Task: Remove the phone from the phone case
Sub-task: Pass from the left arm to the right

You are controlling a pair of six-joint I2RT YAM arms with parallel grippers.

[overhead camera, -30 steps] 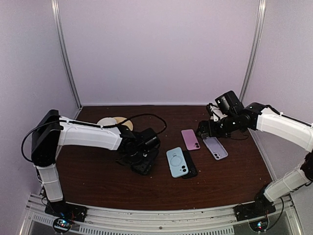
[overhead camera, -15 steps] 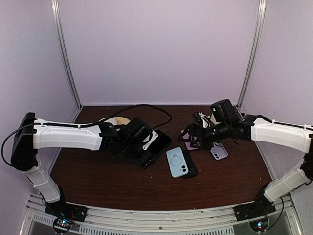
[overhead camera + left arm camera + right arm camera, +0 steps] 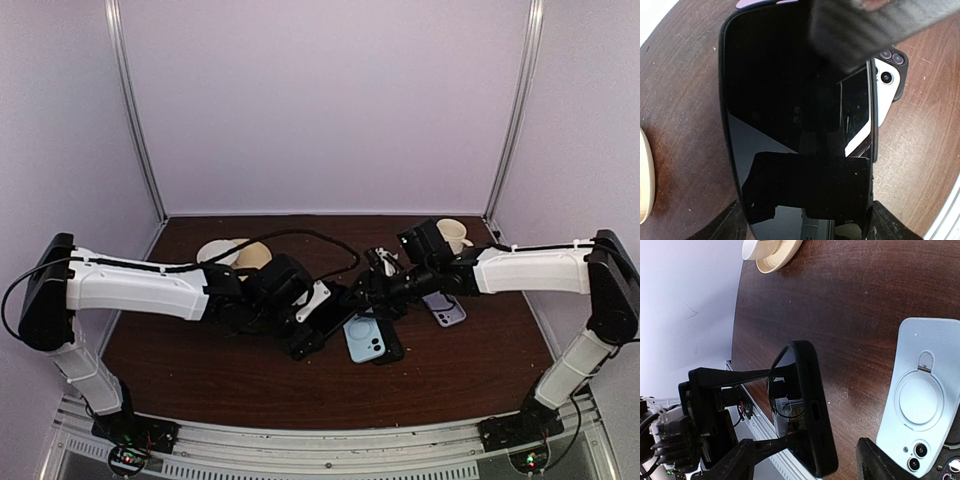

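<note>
A black phone (image 3: 795,125) in a black phone case (image 3: 807,410) is held off the table, screen facing the left wrist camera. My left gripper (image 3: 807,225) is shut on the case's long sides; its fingers (image 3: 732,225) press both edges. In the top view this phone (image 3: 330,312) sits at the table's middle. My right gripper (image 3: 805,462) stands open around the phone's far end, with a gap between the case and the finger on the right of the right wrist view. One right finger (image 3: 875,25) crosses the screen's top. In the top view my right gripper (image 3: 372,290) meets my left gripper (image 3: 318,318).
A light blue phone (image 3: 363,337) lies on a black one just right of the grippers; it also shows as the pale blue phone (image 3: 925,400). A lilac phone (image 3: 445,308) lies further right. Saucers (image 3: 240,252) sit at back left, a cup (image 3: 452,232) at back right.
My left arm carried the phone rightward to the middle. My right arm swung left from the lilac phone to the phone's end, and its jaws narrowed.
</note>
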